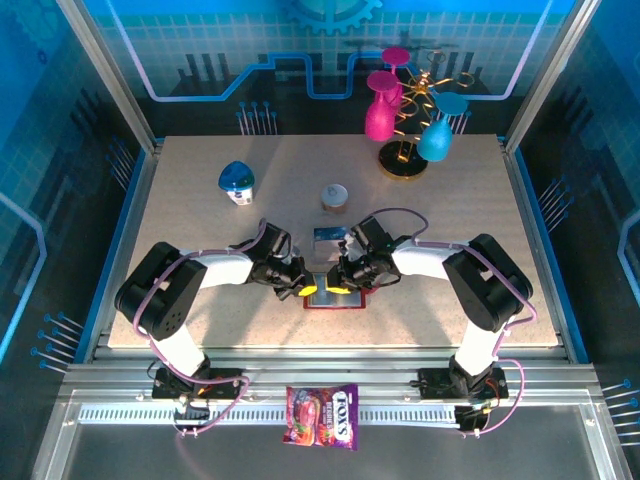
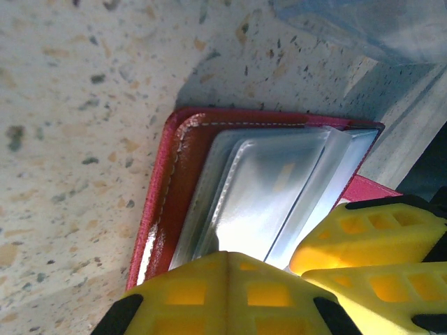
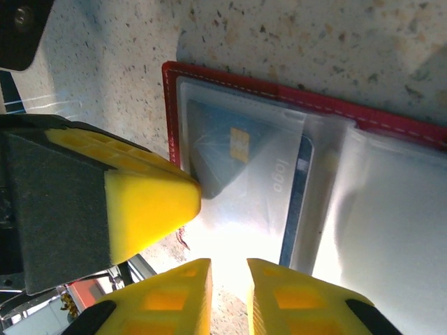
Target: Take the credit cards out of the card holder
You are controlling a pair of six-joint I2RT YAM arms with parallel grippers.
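The red card holder (image 1: 330,301) lies open on the table between both grippers, its grey see-through pockets (image 2: 272,188) fanned out. A blue-and-white credit card (image 3: 230,157) with a gold chip sits in a pocket, its white end reaching toward my right gripper (image 3: 228,269). That gripper stands open by a narrow gap at the card's end. My left gripper (image 2: 227,257) is shut, its tips resting on the pockets near the red leather edge (image 2: 174,181). Another blue card (image 1: 328,236) lies on the table just beyond the holder.
A colourful candy packet (image 1: 322,415) lies on the front rail. Farther back stand a blue-capped white bottle (image 1: 237,183), a small round jar (image 1: 334,195) and a gold stand with pink and teal glasses (image 1: 405,125). The two grippers nearly touch over the holder.
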